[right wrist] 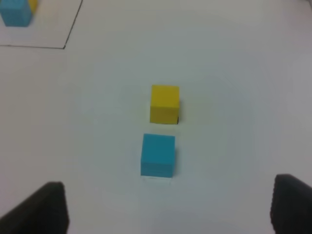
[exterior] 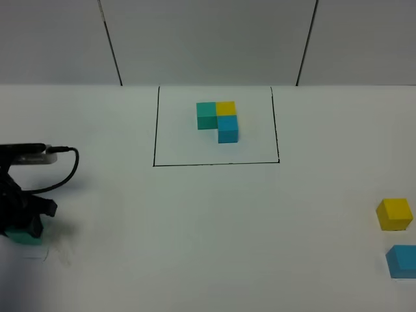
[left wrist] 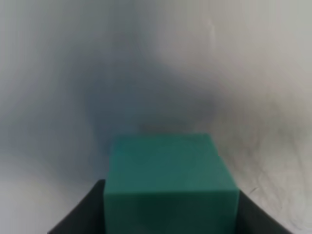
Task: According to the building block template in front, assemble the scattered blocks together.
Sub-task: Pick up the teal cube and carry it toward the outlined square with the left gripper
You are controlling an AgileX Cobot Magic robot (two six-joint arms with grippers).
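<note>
The building block template [exterior: 221,120] lies inside a thin black rectangle at the back centre, an L of teal, yellow and blue cubes. At the far left my left gripper [exterior: 26,227] is shut on the teal block [exterior: 25,236], low at the table. The left wrist view shows that teal block [left wrist: 170,180] filling the space between dark fingers [left wrist: 78,217]. The yellow block [exterior: 394,214] and the light blue block [exterior: 403,261] sit close together at the right edge. In the right wrist view my right gripper [right wrist: 168,207] hovers open short of the blue block [right wrist: 158,155] and yellow block [right wrist: 165,104], touching neither.
A black cable [exterior: 65,170] loops from the left arm over the table. The drawn frame's corner [right wrist: 63,47] and the template's blue cube [right wrist: 16,12] show in the right wrist view. White wall panels stand behind the table.
</note>
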